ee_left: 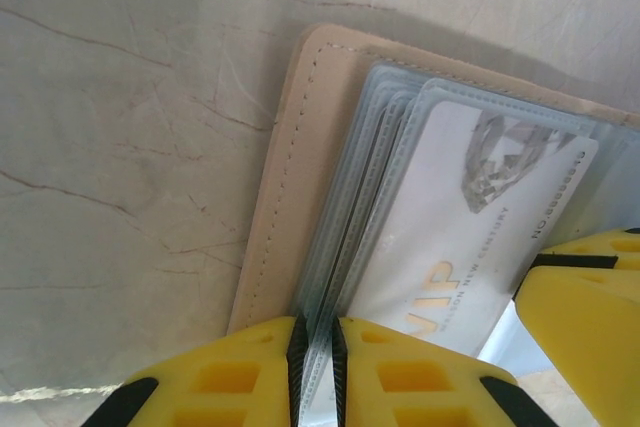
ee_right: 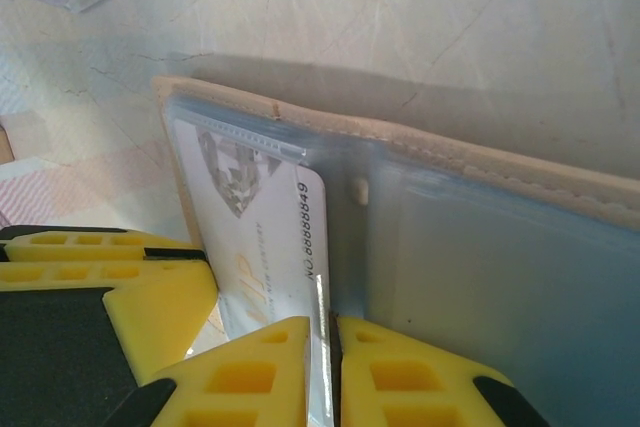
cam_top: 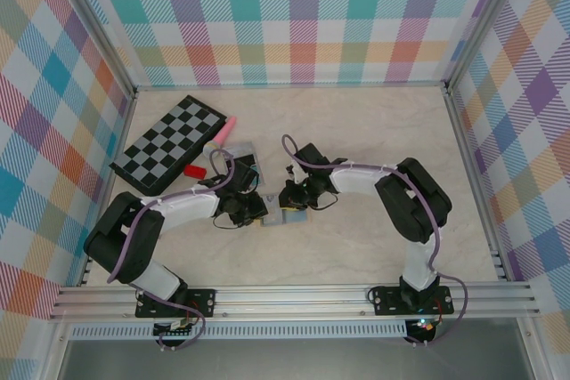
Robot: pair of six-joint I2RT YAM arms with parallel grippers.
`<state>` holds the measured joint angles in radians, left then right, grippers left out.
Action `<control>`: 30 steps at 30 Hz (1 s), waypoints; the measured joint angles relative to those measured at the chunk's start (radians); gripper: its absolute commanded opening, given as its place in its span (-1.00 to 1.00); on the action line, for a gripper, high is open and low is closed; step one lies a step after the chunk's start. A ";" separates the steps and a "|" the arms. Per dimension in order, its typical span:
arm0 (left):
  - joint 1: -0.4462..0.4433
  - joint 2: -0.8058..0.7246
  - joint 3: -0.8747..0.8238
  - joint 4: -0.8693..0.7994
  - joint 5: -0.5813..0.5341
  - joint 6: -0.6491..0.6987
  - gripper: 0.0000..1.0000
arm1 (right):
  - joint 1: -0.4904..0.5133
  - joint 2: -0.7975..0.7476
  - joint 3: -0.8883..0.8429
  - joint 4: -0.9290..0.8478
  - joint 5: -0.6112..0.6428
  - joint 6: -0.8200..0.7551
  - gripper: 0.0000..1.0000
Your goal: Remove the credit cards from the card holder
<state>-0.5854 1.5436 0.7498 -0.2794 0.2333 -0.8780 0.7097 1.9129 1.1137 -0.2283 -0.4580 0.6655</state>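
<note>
Clamping: the left hand (ee_left: pixel 318 367) is pinched together on the clear sleeves (ee_left: pixel 345 207) of the card holder (ee_left: pixel 285 197); the right hand (ee_right: pixel 325 367) is pinched on the long edge of the credit card (ee_right: pixel 262 247).
Card holder: it lies open on the desk (ee_left: pixel 120 147), between both hands.
Risk: the right hand may have nipped a sleeve along with the card, so a pull would drag the whole card holder.
Risk beyond: if the left hand's hold slips, the card holder could skid toward the chessboard (cam_top: pixel 169 144) at its far left.

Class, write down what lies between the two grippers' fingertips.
The white VIP card in a clear sleeve of the open card holder, seen in the left wrist view.
</note>
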 measured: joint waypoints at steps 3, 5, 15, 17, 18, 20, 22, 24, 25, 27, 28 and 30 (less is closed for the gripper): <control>0.000 0.000 0.000 0.000 0.000 0.000 -0.65 | -0.001 0.013 0.010 0.000 0.000 0.000 -0.69; 0.000 0.000 0.000 0.000 0.000 0.000 -0.65 | -0.001 0.018 0.014 -0.002 0.000 0.000 -0.69; 0.000 0.002 0.001 -0.003 0.001 0.000 -0.68 | -0.005 0.024 0.020 -0.004 -0.013 -0.002 -0.85; 0.000 0.002 0.001 -0.003 0.001 0.000 -0.68 | -0.007 0.024 0.020 -0.005 -0.015 -0.004 -0.88; 0.000 0.002 0.001 -0.003 0.001 0.000 -0.69 | -0.008 0.024 0.020 -0.005 -0.014 -0.007 -0.89; 0.000 0.002 0.001 -0.004 0.000 0.000 -0.69 | -0.008 0.024 0.020 -0.006 -0.013 -0.015 -0.93; 0.000 0.002 0.002 -0.006 0.000 0.001 -0.68 | -0.008 0.024 0.020 -0.010 -0.007 -0.023 -0.94; 0.000 0.002 0.003 -0.009 0.000 0.005 -0.68 | -0.008 0.022 0.020 -0.014 0.002 -0.029 -0.95; 0.000 0.002 0.004 -0.010 -0.001 0.008 -0.67 | -0.008 0.019 0.020 -0.018 0.008 -0.031 -0.95; 0.004 0.002 0.004 -0.014 -0.004 0.009 -0.67 | -0.010 0.011 0.019 -0.026 0.023 -0.038 -0.95; 0.005 0.002 0.004 -0.017 -0.004 0.009 -0.68 | -0.010 0.006 0.019 -0.029 0.030 -0.040 -0.95; 0.006 0.002 0.004 -0.018 -0.003 0.009 -0.68 | -0.010 -0.004 0.015 -0.035 0.042 -0.047 -0.96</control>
<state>-0.5797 1.5455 0.7536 -0.2977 0.2298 -0.8692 0.6994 1.9091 1.1290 -0.2634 -0.4156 0.6189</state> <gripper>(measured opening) 0.162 0.043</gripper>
